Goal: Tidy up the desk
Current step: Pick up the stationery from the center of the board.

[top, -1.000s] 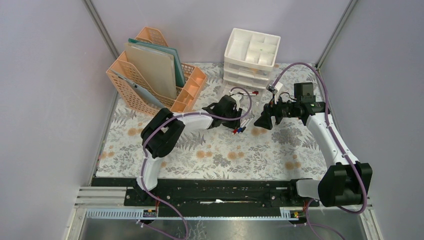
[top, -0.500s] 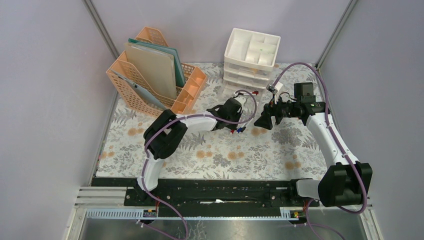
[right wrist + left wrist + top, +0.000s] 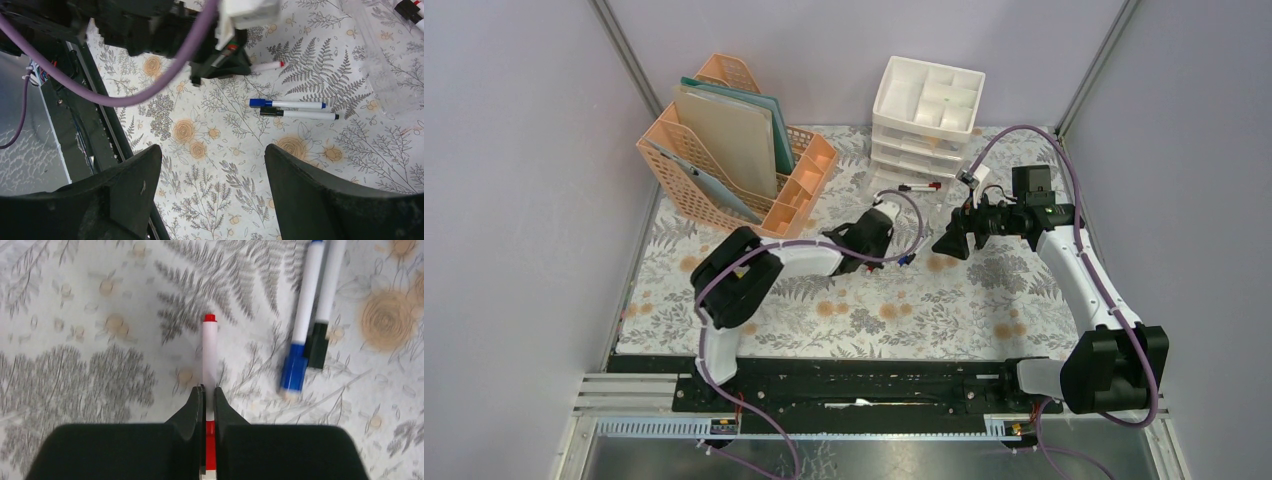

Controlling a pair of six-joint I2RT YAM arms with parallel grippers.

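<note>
- You are looking at the desk (image 3: 864, 310) filling the middle of the booth: a wide tabletop under a pale cloth printed with grey ferns and orange-tan flowers, with a black rail along its near edge.
- Your left gripper (image 3: 208, 390) is working over the middle of the desk, its jaws pinched tight on a white red marker (image 3: 209, 350). The marker's red-tipped end is sticking out ahead of the fingers, and you cannot tell whether it is touching the cloth.
- Compared with a second ago, those jaws are now closed where they were standing apart, and the left wrist is sitting nearer and further left.
- Your right gripper (image 3: 212, 150) is hovering right of centre exactly as before, its jaws spread wide and gripping nothing.
- A blue marker (image 3: 305, 315) and a black marker (image 3: 325, 295) are lying side by side on the cloth just beside the held one.
- A peach file rack (image 3: 804, 190) is standing at the far left with folders in it, and a white drawer unit (image 3: 924, 110) is at the far centre.
- Two further markers are lying in the pulled-out clear bottom drawer.
</note>
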